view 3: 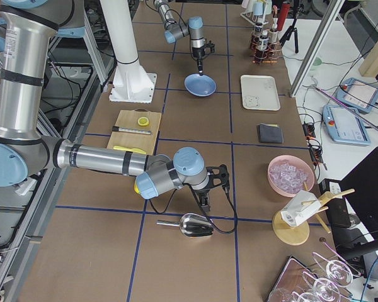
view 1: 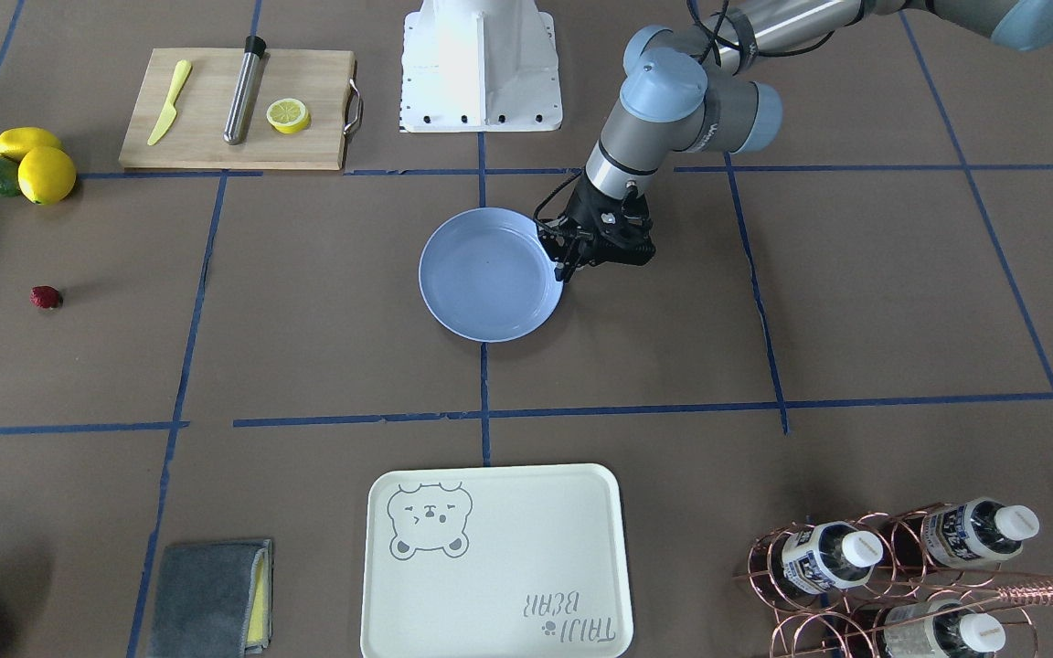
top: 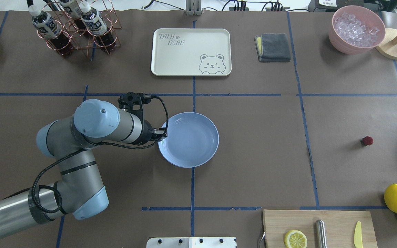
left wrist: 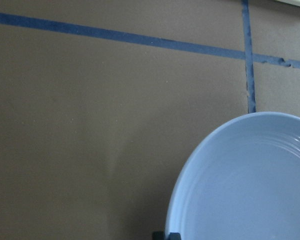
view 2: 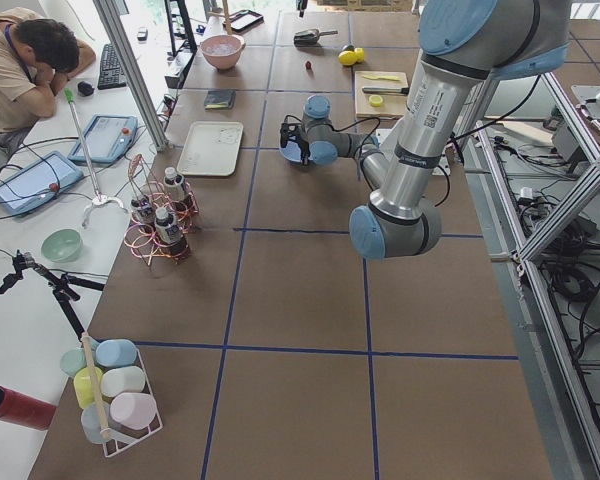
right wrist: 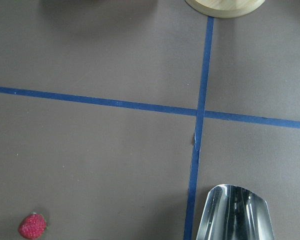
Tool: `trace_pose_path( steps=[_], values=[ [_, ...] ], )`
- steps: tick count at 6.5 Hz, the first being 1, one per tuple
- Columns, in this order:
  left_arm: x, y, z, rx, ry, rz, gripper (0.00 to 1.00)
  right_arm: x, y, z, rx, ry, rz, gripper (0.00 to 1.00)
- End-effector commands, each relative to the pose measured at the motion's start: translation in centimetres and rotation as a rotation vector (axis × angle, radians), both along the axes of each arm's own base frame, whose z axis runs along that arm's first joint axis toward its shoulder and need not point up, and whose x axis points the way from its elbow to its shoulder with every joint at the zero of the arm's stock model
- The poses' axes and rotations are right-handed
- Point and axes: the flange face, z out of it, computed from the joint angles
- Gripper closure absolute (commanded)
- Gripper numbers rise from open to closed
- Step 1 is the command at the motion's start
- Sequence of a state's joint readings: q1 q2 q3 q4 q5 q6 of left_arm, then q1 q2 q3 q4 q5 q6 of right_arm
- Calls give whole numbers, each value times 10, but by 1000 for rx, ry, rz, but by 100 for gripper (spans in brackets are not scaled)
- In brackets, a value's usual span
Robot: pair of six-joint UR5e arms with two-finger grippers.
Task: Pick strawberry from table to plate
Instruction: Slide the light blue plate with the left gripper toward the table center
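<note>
The small dark-red strawberry (view 1: 46, 297) is lying on the brown paper-covered table (view 1: 307, 347) with its blue tape grid. It is far out on the robot's right side, well apart from the round pale blue plate (view 1: 488, 274). Open bare paper is stretching between the two. Two yellow lemons (view 1: 37, 164) are sitting near the berry, on the robot's side of it, beside a wooden cutting board (view 1: 234, 110).

The plate is sitting across a tape line at mid-table. The left gripper (view 1: 566, 268) is hanging at its rim, fingers drawn close together and seemingly pinching that edge. The right gripper (view 3: 205, 205) is hovering low beside a shiny metal scoop (view 3: 195, 224); I cannot tell whether it is clenched or released. A cream rectangular bear-print tray (view 1: 490, 557) is lying on the operators' side.
</note>
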State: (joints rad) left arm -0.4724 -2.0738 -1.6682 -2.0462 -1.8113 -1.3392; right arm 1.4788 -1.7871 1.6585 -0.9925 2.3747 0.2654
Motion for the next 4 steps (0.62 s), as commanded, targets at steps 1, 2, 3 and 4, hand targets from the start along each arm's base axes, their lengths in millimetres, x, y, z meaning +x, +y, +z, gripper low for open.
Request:
trace_pose_path(
  steps=[1, 2, 3, 4],
  values=[
    [7, 4, -2, 7, 1, 9, 68, 0, 0, 0, 1, 0, -1, 0],
    [7, 5, -3, 14, 1, 12, 1, 0, -1, -1, 1, 0, 0, 0],
    [4, 6, -5, 40, 0, 27, 0, -1, -2, -12, 17, -11, 5, 0],
    [-28, -13, -7, 143, -27, 44, 0, -3, -6, -24, 41, -20, 5, 0]
  ],
)
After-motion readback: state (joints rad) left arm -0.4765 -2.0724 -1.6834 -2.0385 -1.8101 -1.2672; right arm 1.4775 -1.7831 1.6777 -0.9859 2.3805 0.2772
